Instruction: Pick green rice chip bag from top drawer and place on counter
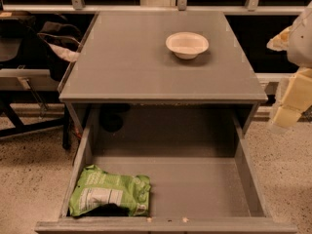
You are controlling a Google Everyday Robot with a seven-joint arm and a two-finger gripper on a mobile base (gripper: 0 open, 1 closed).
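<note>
At the far left, beyond the cabinet, a dark bundle with a pale patch (57, 39) sits in shadow beside dark furniture, too dim to name more closely. Below it lies a speckled floor (24, 179). Next comes the top drawer (248, 177), pulled well out toward the near side, its grey bottom largely bare. The green rice chip bag (109, 196) lies flat in the near left corner of that drawer, crumpled, its white label panel facing up and a dark patch along its near edge; it touches the left wall and lies against the front wall. Two small pale specks (185, 220) rest by the front edge, to the right of the bag. Above and behind the drawer is the grey desk (136, 67), the flat top of the cabinet. A white bowl (187, 45) stands upright on it, right of centre and toward the far side, well apart from the bag. At the right edge, the end effector (287, 108) hangs in the air beside the cabinet's right side, about level with the desk's near edge, touching nothing. It is open, and it holds nothing that can be seen.
</note>
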